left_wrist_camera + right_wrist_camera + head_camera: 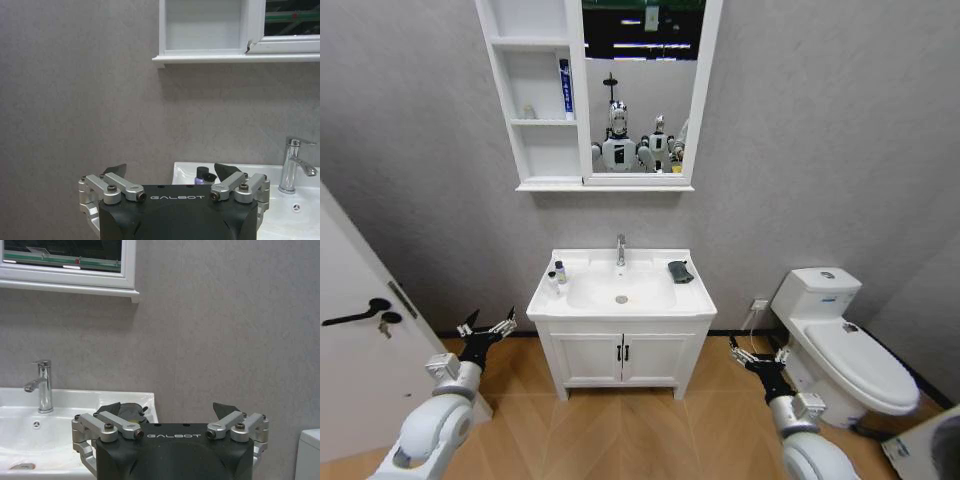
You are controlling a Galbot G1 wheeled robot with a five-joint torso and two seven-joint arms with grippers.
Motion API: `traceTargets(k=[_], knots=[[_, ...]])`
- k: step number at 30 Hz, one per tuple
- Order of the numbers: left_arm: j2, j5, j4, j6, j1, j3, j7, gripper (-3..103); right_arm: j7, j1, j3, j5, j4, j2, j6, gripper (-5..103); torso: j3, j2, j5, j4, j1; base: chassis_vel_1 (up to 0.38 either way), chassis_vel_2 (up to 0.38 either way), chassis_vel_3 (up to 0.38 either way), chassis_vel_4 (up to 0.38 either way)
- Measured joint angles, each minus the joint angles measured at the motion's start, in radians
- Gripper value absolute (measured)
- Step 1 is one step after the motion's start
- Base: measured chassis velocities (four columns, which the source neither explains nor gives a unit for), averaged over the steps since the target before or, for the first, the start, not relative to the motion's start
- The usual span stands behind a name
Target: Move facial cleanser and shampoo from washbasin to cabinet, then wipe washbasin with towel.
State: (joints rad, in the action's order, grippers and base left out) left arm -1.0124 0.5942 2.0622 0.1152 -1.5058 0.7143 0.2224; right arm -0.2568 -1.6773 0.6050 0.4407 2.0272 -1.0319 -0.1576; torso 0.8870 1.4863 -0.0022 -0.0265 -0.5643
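While the cabinet (pixel 535 100) hung on the grey wall with a blue tube (pixel 566 88) on its middle shelf, the washbasin (pixel 621 290) below carried two small bottles (pixel 557 274) at its left rim and the dark towel (pixel 680 271) at its right. The left gripper (pixel 488 326) and right gripper (pixel 748 352) hovered low on either side of the vanity (pixel 621 358), both with fingers spread wide and holding nothing.
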Motion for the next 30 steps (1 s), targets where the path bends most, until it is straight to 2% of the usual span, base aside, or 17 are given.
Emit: traceTargets(k=[1,2,3,6,8,10,11,14,17,19,24,30], knots=[[0.002,0.0,0.0,0.002,0.002,-0.004,0.0,98,-0.007,0.003,-0.001,-0.005,-0.002,-0.001,0.0,100,0.0,0.0,0.0028,0.0003,0.0,-0.224,0.235,0.266,-0.272],[0.002,0.0,0.0,0.002,0.002,-0.004,0.0,98,-0.007,0.003,-0.001,-0.005,-0.002,-0.001,0.0,100,0.0,0.0,0.0028,0.0003,0.0,-0.224,0.235,0.266,-0.272],[0.005,-0.002,0.0,0.002,0.002,-0.006,0.001,102,-0.01,0.002,-0.002,-0.006,-0.002,-0.001,0.001,100,0.0,0.0,0.0039,0.0006,0.0,-0.224,0.173,0.175,-0.132],[0.016,-0.008,-0.011,0.002,0.006,-0.018,-0.004,100,-0.013,-0.002,-0.002,-0.007,0.0,0.002,0.004,100,0.0,0.0,0.0009,0.0002,-0.001,-0.129,0.147,0.028,-0.032],[0.044,-0.016,-0.029,0.002,0.017,-0.034,-0.014,99,-0.016,-0.004,-0.003,-0.006,0.001,0.009,0.013,100,0.0,0.0,0.0029,-0.0007,0.001,-0.052,0.033,-0.05,-0.034],[0.048,-0.016,-0.032,0.002,0.019,-0.036,-0.015,99,-0.016,-0.004,-0.004,-0.006,0.001,0.009,0.013,100,0.0,0.0,0.0029,-0.0009,0.001,-0.014,0.033,-0.072,-0.043],[0.066,-0.018,-0.051,0.002,0.029,-0.043,-0.02,99,-0.017,0.002,-0.011,-0.004,0.001,0.018,0.021,100,0.0,0.0,0.0012,-0.0003,0.001,0.048,-0.062,-0.074,0.016],[0.076,-0.012,-0.078,0.002,0.042,-0.051,-0.02,99,-0.016,0.011,-0.024,-0.001,-0.004,0.03,0.029,100,0.0,0.001,0.0029,0.0004,0.002,0.095,-0.056,-0.061,0.07],[0.074,0.009,-0.109,0.013,0.066,-0.078,-0.01,99,-0.013,0.014,-0.032,0.003,-0.01,0.037,0.033,100,0.0,0.001,0.0019,0.0008,0.002,0.029,-0.014,-0.001,0.025],[0.071,0.013,-0.139,0.018,0.09,-0.114,-0.009,98,-0.012,0.012,-0.034,0.004,-0.014,0.037,0.034,100,0.0,0.001,0.0021,0.0002,0.002,0.0,0.0,0.0,0.0],[0.072,-0.012,-0.206,0.019,0.129,-0.184,-0.042,99,-0.011,0.006,-0.03,0.014,-0.017,0.034,0.034,100,0.0,0.0,0.0021,0.0001,0.001,0.0,0.0,0.0,0.0],[0.062,-0.023,-0.251,0.018,0.183,-0.228,-0.05,100,0.0,-0.006,-0.027,0.022,-0.018,0.034,0.034,100,0.0,0.0,0.0022,0.0001,0.001,0.0,0.0,0.0,0.0]])
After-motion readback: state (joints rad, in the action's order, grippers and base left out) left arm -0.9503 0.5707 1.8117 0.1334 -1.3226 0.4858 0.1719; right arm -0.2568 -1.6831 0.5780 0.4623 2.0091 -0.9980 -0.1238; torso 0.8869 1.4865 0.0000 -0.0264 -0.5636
